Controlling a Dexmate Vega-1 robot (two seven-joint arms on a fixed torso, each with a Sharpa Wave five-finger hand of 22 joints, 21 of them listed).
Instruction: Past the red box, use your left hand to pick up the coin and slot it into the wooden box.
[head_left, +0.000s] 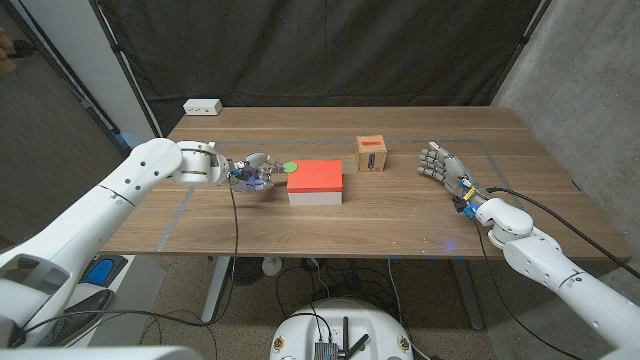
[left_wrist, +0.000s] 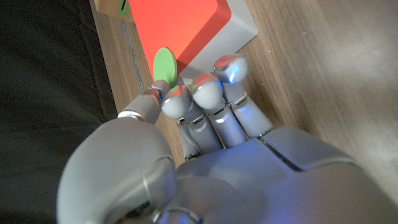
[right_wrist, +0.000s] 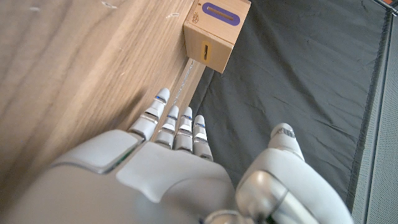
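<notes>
A small green coin (head_left: 290, 166) sits at the tips of my left hand (head_left: 250, 172), by the far left corner of the red box (head_left: 317, 177). In the left wrist view the thumb and a fingertip (left_wrist: 176, 99) close over the near edge of the coin (left_wrist: 165, 65), pinching it against the edge of the red box (left_wrist: 180, 25). The wooden box (head_left: 372, 154) with a red-ringed slot on top stands to the right of the red box. My right hand (head_left: 443, 170) is open, fingers apart, further right; the wooden box (right_wrist: 214, 31) lies beyond its fingertips.
A white power strip (head_left: 202, 106) lies at the table's far left corner. Black curtains hang behind the table (head_left: 400, 225). A cable runs from my left wrist down over the front edge.
</notes>
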